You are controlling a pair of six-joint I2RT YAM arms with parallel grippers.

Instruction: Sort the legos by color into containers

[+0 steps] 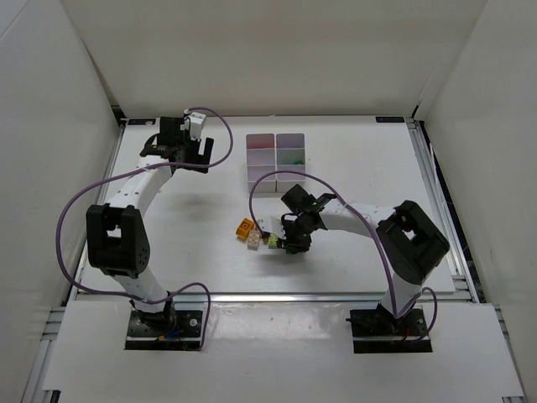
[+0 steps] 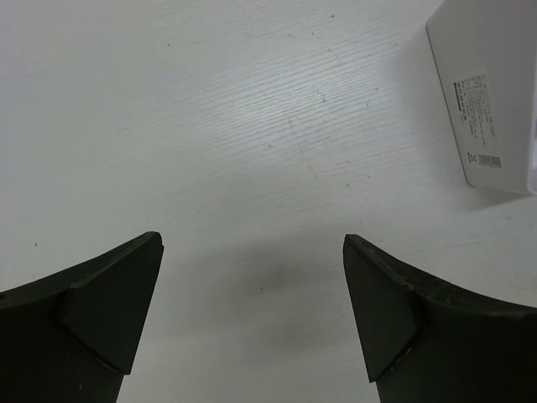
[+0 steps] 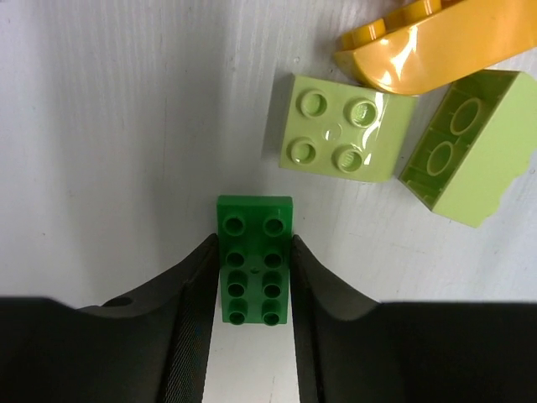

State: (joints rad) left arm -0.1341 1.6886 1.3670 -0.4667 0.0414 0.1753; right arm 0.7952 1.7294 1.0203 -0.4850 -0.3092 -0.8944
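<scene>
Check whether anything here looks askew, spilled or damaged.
A tipped lime brick shows its hollow underside, beside an upright lime brick. The right gripper pinches a green brick squarely. Nothing else stands out.

In your right wrist view, beyond the green brick (image 3: 254, 252) your right gripper (image 3: 254, 241) pinches, a studs-up lime brick (image 3: 340, 128), a tipped lime brick (image 3: 470, 147) and an orange-yellow curved brick (image 3: 436, 42) block one to two o'clock; nine through twelve o'clock is bare table (image 3: 109, 126).

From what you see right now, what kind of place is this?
Probably a lab robot test cell: white panels enclose the table, a left arm and a right arm are bolted at its near edge, and toy bricks lie near sorting bins.
</scene>
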